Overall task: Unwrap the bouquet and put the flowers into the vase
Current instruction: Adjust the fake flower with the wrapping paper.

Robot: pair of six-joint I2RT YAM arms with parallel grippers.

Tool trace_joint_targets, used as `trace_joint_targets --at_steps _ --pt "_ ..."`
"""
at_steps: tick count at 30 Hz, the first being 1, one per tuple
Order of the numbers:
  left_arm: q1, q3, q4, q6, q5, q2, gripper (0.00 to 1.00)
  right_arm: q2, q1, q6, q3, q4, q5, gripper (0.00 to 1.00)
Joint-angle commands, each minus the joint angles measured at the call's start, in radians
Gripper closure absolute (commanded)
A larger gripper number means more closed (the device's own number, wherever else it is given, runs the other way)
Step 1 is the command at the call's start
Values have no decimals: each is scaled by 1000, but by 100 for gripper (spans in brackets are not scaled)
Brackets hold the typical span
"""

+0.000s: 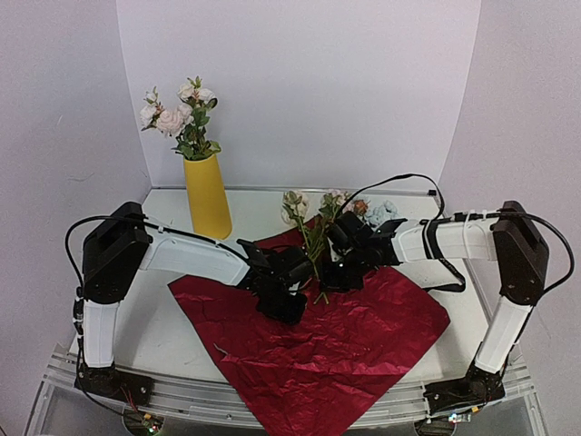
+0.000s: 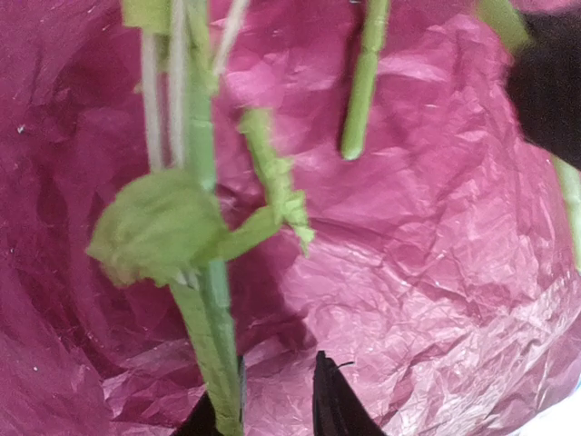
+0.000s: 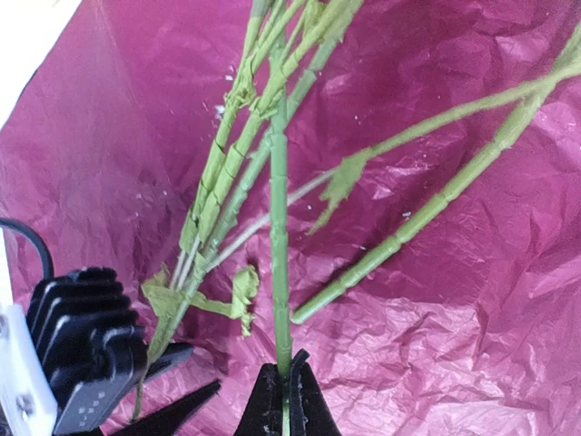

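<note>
Your right gripper (image 3: 288,400) is clamped on a single stem (image 3: 280,272): in the right wrist view both fingertips press against it from either side and the stem runs straight away from them over the paper. Your left gripper (image 2: 268,420) is different. Its two fingertips (image 2: 331,404) stand apart, and a leafy stem (image 2: 216,345) lies in the gap against one of them, with clear space to the other, so it has no grip yet.

The wrapping paper (image 1: 345,345) is already open, spread as one crinkled dark red sheet across the middle of the table (image 1: 163,336), with its near corner reaching the near edge between the two arm bases. The loose flowers (image 1: 313,232) lie on the far part of that sheet, stems pointing near and blooms pointing far; you can see pale, rust and bluish heads just beyond the far edge of the paper. Both grippers meet at the near ends of these stems, the left one coming in from the left and the right one from the right, close beside each other.

The vase (image 1: 207,195) stands upright at the far left of the table, well apart from the grippers and just off the paper's far left edge. It already holds a few white and pink blooms (image 1: 177,113) with green leaves
</note>
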Motion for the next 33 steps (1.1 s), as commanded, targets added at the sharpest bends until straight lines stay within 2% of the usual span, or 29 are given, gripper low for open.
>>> trace_joint_targets --at_steps 1,4,5,16,25,33 --pt "-3 57 -60 -9 -12 5 87 -52 3 -2 -26 0 32 100" --pt "-3 62 -67 -9 -24 -19 99 -53 3 11 -35 -1 40 100" --pt "-3 63 -67 -9 -31 -31 100 -53 3 18 -37 -2 44 100" --pt "-3 52 -77 -26 -84 -193 100 -72 -62 19 -35 -14 57 100" --pt "-3 -62 -102 -17 -112 -307 100 -109 -139 -29 -20 -15 -4 100" --pt "-3 -108 -114 -71 -161 -369 100 -143 -181 -76 -28 -20 -93 100"
